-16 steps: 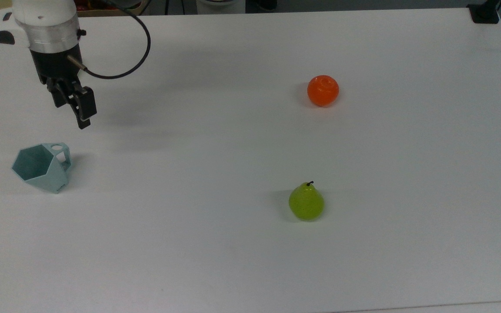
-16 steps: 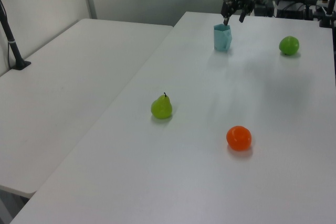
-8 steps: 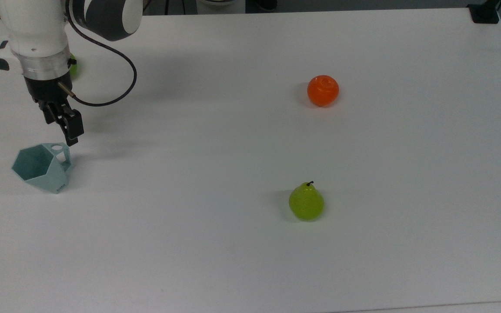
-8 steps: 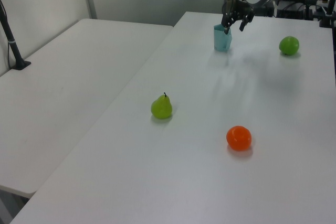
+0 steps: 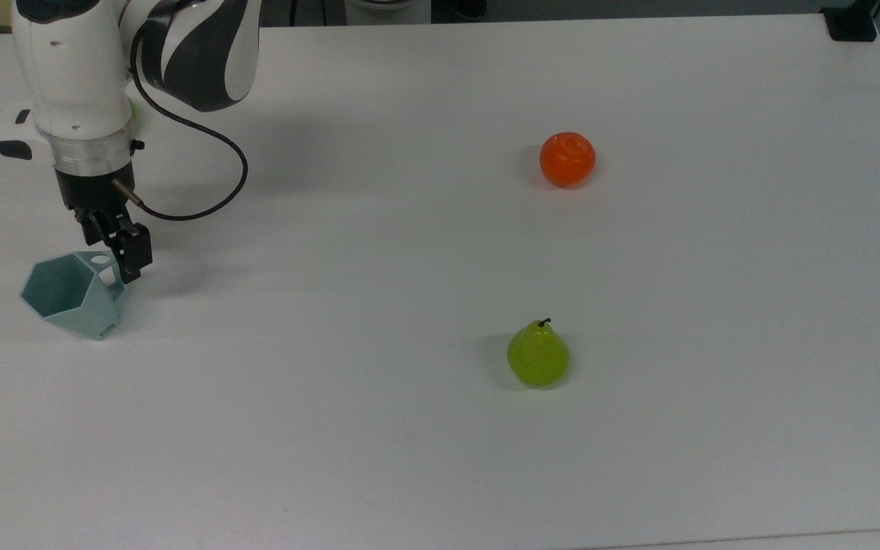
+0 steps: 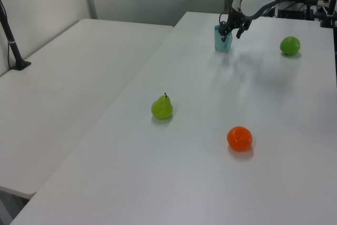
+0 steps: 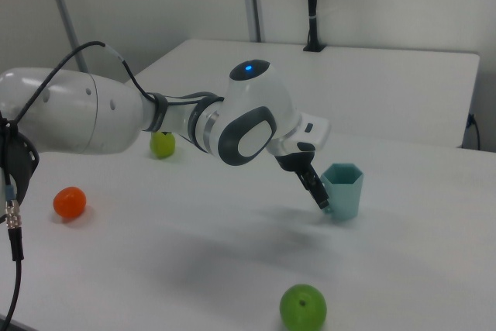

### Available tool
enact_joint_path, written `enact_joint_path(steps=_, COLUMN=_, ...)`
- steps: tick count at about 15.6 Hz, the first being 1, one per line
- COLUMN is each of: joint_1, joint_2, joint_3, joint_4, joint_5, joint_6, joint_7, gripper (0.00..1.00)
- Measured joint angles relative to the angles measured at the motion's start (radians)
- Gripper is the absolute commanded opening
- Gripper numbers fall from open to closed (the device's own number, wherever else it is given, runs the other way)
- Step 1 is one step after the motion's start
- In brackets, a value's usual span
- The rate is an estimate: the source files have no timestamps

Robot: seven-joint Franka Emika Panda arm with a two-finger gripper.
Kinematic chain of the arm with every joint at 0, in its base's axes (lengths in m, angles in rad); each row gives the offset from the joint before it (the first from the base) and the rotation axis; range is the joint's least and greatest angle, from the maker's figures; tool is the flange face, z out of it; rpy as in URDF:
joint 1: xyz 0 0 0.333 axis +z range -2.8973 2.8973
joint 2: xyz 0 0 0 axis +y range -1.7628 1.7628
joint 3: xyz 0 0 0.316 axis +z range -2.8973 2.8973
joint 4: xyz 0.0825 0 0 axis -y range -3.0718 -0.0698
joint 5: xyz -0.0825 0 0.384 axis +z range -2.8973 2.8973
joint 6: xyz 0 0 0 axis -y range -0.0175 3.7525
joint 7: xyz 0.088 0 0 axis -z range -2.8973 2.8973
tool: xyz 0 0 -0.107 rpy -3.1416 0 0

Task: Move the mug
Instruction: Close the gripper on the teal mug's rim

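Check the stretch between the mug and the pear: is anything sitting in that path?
Nothing. In the top view, only bare white table lies between the mug and the pear. The orange sits well off that line, and the gripper is at the mug's handle.

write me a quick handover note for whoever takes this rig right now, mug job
Gripper: down at the mug's handle, fingers look open, nothing held.
Mug: upright on the white table, near the top view's left edge, not lifted.
Other things: orange and pear sit far off toward the top view's right; a green apple sits apart from the mug in the left view.
Done: approach to the handle.
Left: close on the mug, move it, release.
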Motion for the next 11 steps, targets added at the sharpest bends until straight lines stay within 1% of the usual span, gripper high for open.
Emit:
enact_joint_path(steps=1, joint_1=0.0, joint_2=0.004, joint_3=0.0, joint_4=0.001, joint_5=0.0, joint_6=0.001, joint_7=0.0, gripper=0.8)
enact_joint_path(steps=3, joint_1=0.0, joint_2=0.012, joint_3=0.0, joint_4=0.001, joint_5=0.0, joint_6=0.009, joint_7=0.0, gripper=0.77)
enact_joint_path(steps=4, joint_1=0.0, joint_2=0.019, joint_3=0.0, joint_4=0.001, joint_5=0.0, joint_6=0.032, joint_7=0.0, gripper=0.71)
enact_joint_path(steps=5, joint_1=0.0, joint_2=0.026, joint_3=0.0, joint_4=0.001, joint_5=0.0, joint_6=0.056, joint_7=0.0, gripper=0.71)
enact_joint_path(steps=7, joint_1=0.0, joint_2=0.04, joint_3=0.0, joint_4=0.001, joint_5=0.0, joint_6=0.087, joint_7=0.0, gripper=0.62)
enact_joint_path(steps=8, joint_1=0.0, joint_2=0.045, joint_3=0.0, joint_4=0.001, joint_5=0.0, joint_6=0.092, joint_7=0.0, gripper=0.59)
enact_joint_path(steps=11, joint_1=0.0, joint_2=0.055, joint_3=0.0, joint_4=0.002, joint_5=0.0, joint_6=0.097, joint_7=0.0, gripper=0.56)
